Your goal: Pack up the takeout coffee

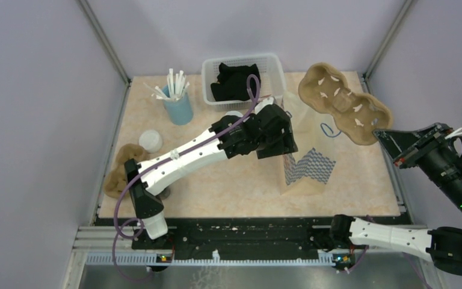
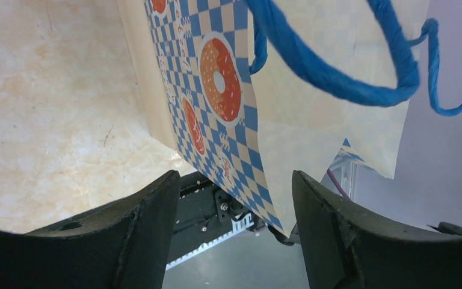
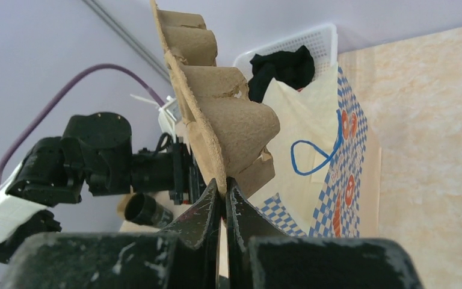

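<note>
My right gripper (image 1: 382, 135) is shut on the rim of a brown moulded-pulp carrier (image 1: 343, 108) and holds it tilted in the air above the table's right back. In the right wrist view the carrier (image 3: 216, 114) stands edge-up from the closed jaws of the right gripper (image 3: 224, 182). A paper bag (image 1: 308, 165) with a blue check and doughnut print stands open at mid-table. My left gripper (image 1: 278, 139) is open at the bag's left side; the bag's wall (image 2: 228, 102) hangs between its fingers (image 2: 150, 211). No pale cup with a dark lid shows.
A second brown carrier (image 1: 117, 174) lies at the left, partly under the left arm. A small white cup (image 1: 150, 140) stands near it. A blue cup of white sticks (image 1: 178, 105) and a white basket (image 1: 274, 63) with black cloth stand at the back. A black cup (image 3: 144, 211) lies by the second carrier.
</note>
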{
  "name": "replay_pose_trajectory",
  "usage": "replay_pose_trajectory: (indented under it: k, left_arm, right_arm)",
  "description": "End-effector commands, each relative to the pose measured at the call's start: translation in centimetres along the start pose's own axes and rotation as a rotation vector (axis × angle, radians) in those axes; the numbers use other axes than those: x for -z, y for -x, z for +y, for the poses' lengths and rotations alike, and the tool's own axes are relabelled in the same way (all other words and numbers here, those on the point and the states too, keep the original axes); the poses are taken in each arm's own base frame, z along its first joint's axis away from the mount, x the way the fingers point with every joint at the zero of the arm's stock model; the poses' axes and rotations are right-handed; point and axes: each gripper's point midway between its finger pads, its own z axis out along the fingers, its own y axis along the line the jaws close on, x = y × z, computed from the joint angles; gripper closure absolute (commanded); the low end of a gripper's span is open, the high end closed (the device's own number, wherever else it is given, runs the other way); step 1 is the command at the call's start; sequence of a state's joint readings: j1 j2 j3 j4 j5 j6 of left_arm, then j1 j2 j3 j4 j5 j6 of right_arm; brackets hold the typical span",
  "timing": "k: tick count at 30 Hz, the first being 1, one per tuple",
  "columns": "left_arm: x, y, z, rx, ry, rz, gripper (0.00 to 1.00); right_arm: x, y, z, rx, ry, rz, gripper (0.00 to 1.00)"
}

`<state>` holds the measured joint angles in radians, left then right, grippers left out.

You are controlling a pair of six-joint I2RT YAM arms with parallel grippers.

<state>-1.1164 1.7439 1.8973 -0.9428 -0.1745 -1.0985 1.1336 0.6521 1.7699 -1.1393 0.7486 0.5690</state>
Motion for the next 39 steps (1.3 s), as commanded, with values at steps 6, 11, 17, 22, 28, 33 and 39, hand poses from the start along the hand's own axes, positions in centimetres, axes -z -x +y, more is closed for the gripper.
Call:
replay_pose_trajectory:
  k: [6,11,17,22,28,33,39]
  left_arm:
    - [-1.0,1.6,-0.6,-0.024,-0.003,-0.076,0.47]
    - [-1.1,1.2,-0.1,-0.099,-0.002,-0.032,0.7]
    - [1.1,2.6,0.8,-0.282,-0.01,-0.042,0.89]
    - [4.7,3.3,3.0,-0.457,-0.013,-0.035,0.97]
    - [8.0,4.0,7.3,-0.595,0.052,-0.019,1.0]
    - [8.7,4.0,8.9,-0.708,0.067,-0.009,1.0]
    - [8.8,4.9,10.1,-0.798,0.107,-0.044,1.0]
  right_arm:
    - [0.2,-2.1,0.2,0.087,0.025,0.101,1.0]
    - [0.3,-2.0,0.3,0.201,0.051,0.122,1.0]
    - [-0.5,-4.3,0.7,0.418,0.057,0.273,1.0]
    - [-0.6,-6.2,1.2,0.503,0.097,0.366,1.0]
    - [-0.7,-8.1,2.8,0.504,0.178,0.443,1.0]
    - [-1.5,-10.0,4.9,0.504,0.221,0.544,1.0]
    - [-3.5,-12.0,4.7,0.565,0.137,0.616,1.0]
